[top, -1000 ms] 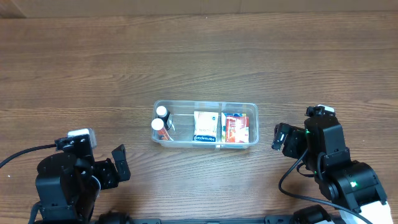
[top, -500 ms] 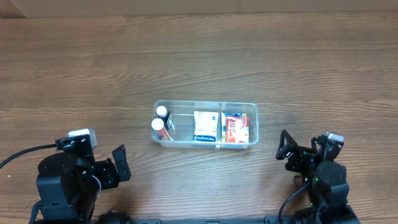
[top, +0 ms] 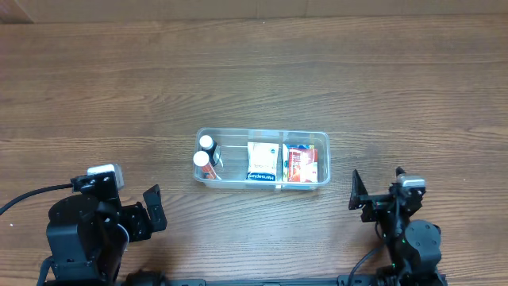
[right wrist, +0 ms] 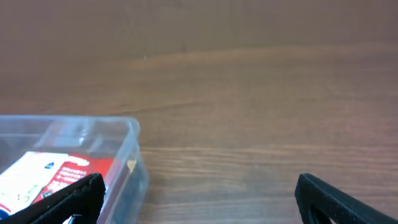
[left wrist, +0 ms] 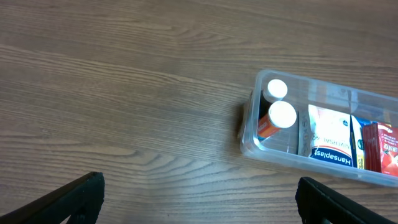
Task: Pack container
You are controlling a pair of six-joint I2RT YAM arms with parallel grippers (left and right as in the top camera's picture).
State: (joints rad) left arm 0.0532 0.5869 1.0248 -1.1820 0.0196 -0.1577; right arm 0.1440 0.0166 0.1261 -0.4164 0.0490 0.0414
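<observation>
From where I stand, the wooden bench (top: 254, 71) leaves open wood on every side of the container (top: 234, 163), most of it on the far side. The container, a clear shallow tub with rounded corners, sits mid-bench, lengthwise across, ahead of both arms. Two white-capped bottles (top: 206, 151) sit at its left end; a white box (top: 263, 162) and a red box (top: 300, 164) fill the right. The left gripper (left wrist: 199, 198) hangs spread wide and empty, well apart from the tub. The right gripper (right wrist: 199, 199) is also spread and empty, near its right corner.
</observation>
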